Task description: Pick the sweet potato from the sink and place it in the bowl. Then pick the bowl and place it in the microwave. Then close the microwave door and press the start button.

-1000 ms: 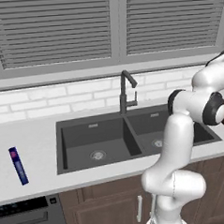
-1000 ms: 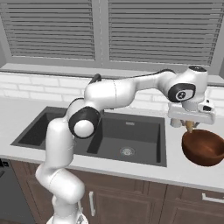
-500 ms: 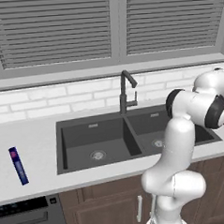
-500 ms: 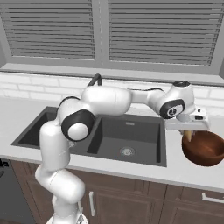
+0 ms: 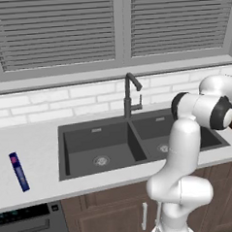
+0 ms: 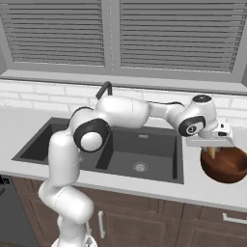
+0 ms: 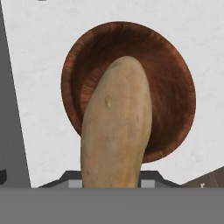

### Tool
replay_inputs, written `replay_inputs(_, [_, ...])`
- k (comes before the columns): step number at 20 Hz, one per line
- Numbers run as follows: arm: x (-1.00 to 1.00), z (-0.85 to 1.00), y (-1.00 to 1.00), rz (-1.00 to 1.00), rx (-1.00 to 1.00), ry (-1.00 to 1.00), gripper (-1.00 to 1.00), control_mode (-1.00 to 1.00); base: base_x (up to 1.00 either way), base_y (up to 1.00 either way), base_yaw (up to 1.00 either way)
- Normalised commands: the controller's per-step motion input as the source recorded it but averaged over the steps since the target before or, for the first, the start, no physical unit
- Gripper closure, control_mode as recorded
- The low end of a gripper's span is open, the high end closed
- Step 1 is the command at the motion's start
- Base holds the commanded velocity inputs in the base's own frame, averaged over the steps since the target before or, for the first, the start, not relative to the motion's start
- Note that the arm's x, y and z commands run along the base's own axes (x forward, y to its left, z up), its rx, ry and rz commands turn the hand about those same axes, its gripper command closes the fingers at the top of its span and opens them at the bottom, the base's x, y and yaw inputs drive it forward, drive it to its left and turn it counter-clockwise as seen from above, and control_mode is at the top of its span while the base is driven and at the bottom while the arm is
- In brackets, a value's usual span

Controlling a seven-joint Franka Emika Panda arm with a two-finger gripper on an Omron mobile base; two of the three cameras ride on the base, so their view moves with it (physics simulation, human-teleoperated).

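With our fingers (image 6: 211, 153) gripping the sweet potato (image 7: 116, 131) just above the bowl (image 6: 226, 164) on the counter (image 6: 202, 190), we should lower it gently to the centre before letting go.

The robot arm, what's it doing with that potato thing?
The white arm is holding the sweet potato in its tool, right above the brown bowl. The bowl sits on the counter to the right of the sink. The sweet potato points down into the bowl but has not been let go yet. Next it will probably drop it in.
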Motion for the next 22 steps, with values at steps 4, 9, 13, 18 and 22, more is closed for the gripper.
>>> replay_inputs(4, [0.29, -0.14, -0.09, 0.03, 0.00, 0.00, 1.00, -1.00, 0.00, 0.00, 0.00])
replay_inputs(9, [0.10, -0.20, -0.08, 0.03, 0.02, 0.00, 1.00, -1.00, 0.00, 0.00, 0.00])
replay_inputs(13, [0.01, -0.21, -0.13, 0.02, 0.03, 0.00, 1.00, -1.00, 0.00, 0.00, 0.00])
replay_inputs(18, [0.10, -0.28, -0.02, 0.02, 0.00, 0.00, 1.00, -1.00, 0.00, 0.00, 0.00])
replay_inputs(22, [0.10, -0.28, -0.08, 0.05, 0.00, 0.00, 1.00, -1.00, 0.00, 0.00, 0.00])
